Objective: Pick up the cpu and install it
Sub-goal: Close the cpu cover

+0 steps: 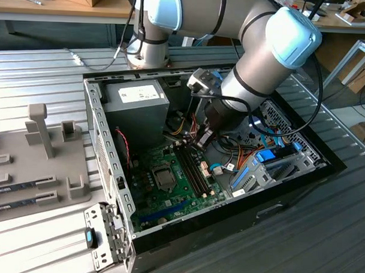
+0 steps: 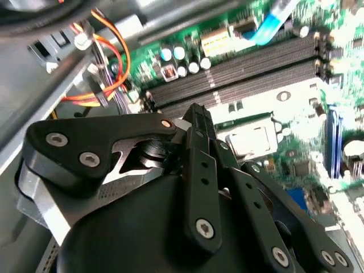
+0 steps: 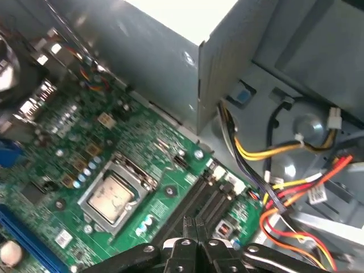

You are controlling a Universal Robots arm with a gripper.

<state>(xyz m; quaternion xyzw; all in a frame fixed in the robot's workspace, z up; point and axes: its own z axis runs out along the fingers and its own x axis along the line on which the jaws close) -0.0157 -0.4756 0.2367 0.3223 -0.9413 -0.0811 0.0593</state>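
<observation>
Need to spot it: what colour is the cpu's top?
Silvery-grey, seated in its socket; clearest in the first wrist view: cpu.

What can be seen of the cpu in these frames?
The cpu is a small flat square with a silvery-grey metal top. It lies level in its metal-framed socket on the green motherboard, beside the dark memory slots. In both wrist views the gripper hangs above the board, apart from the cpu, fingertips together and empty.

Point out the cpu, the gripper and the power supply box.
cpu [image 3: 112, 197]: first wrist view, middle of its silvery top, in the socket.
gripper [image 3: 196, 228]: first wrist view, where its fingertips meet.
power supply box [image 1: 137, 105]: exterior view, its grey side wall.
</observation>
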